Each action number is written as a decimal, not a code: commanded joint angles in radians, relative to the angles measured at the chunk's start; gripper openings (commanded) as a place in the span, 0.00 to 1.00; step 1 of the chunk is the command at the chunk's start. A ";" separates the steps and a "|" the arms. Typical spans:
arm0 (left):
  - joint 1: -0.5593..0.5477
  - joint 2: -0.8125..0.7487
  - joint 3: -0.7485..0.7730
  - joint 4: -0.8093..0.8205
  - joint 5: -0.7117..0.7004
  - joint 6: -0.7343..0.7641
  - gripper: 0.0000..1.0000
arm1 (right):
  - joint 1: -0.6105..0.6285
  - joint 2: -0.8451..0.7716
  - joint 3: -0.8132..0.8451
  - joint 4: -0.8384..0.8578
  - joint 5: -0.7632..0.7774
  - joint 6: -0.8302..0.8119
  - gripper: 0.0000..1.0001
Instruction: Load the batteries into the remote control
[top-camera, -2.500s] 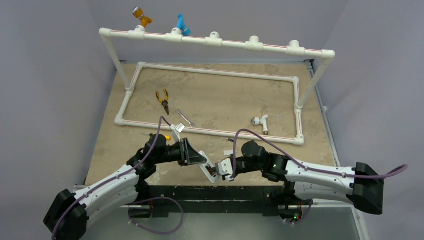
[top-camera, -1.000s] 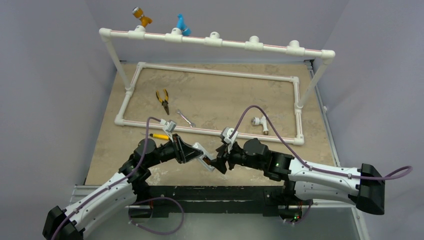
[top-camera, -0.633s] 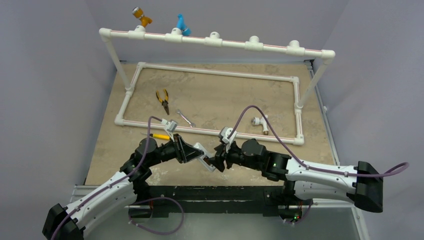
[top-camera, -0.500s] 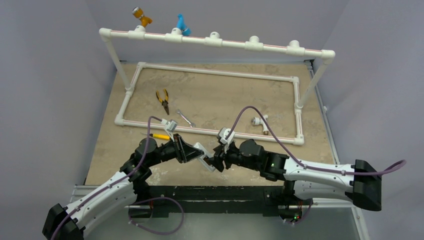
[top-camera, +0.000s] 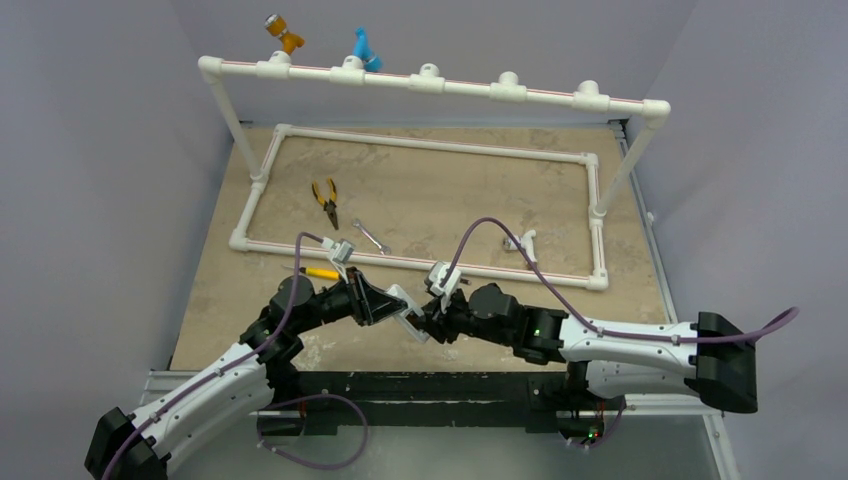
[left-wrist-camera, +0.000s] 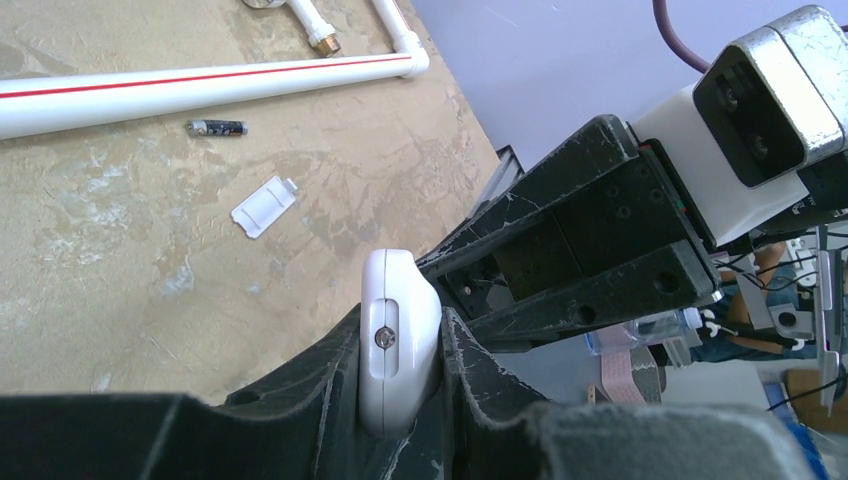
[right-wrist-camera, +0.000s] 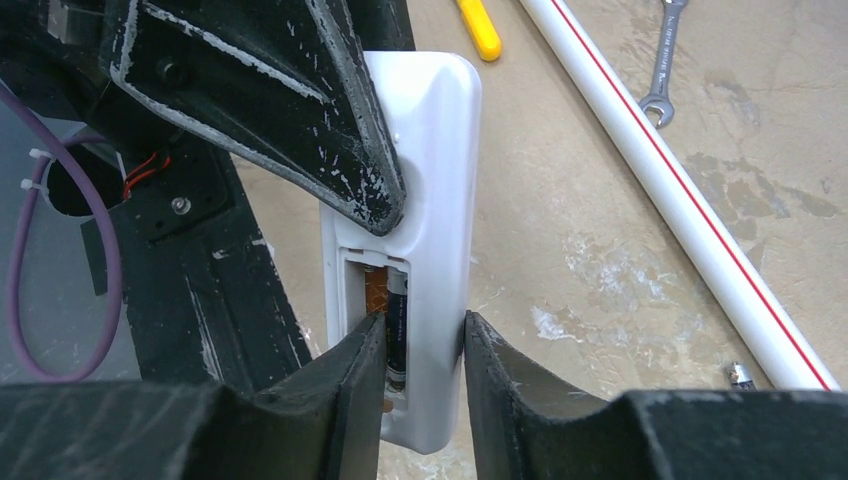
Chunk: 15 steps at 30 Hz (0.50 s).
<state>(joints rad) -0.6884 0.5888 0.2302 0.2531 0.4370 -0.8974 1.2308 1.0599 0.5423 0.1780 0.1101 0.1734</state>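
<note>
My left gripper (top-camera: 385, 305) is shut on the white remote control (top-camera: 408, 312) and holds it above the table's near edge; it clamps one end (left-wrist-camera: 398, 340). In the right wrist view the remote (right-wrist-camera: 430, 150) shows its open back compartment. One dark battery (right-wrist-camera: 397, 325) lies in the compartment beside an empty slot with orange contacts. My right gripper (right-wrist-camera: 420, 330) is closed round the remote's other end, one finger over the compartment against the battery, the other on the remote's outer side. The second battery (left-wrist-camera: 215, 128) lies on the table by the white pipe.
The small white cover piece (left-wrist-camera: 264, 206) lies flat on the table near the loose battery. A yellow-handled screwdriver (top-camera: 320, 272), a silver wrench (top-camera: 370, 237), pliers (top-camera: 325, 200) and a pipe fitting (top-camera: 520, 243) lie around the white PVC frame (top-camera: 430, 147).
The left gripper lifted the remote up and back. The right gripper turned, moved left and closed in on the remote's free end.
</note>
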 joint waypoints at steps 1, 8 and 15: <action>-0.005 -0.017 0.003 0.077 0.023 -0.014 0.00 | 0.004 0.014 0.047 0.009 0.045 -0.019 0.26; -0.005 -0.021 -0.002 0.078 0.023 -0.017 0.00 | 0.004 0.013 0.046 0.009 0.065 -0.013 0.14; -0.006 -0.020 -0.005 0.065 0.021 -0.015 0.00 | 0.004 -0.004 0.038 0.018 0.065 -0.013 0.27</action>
<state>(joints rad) -0.6880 0.5800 0.2195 0.2539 0.4324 -0.8955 1.2339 1.0668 0.5457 0.1745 0.1238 0.1722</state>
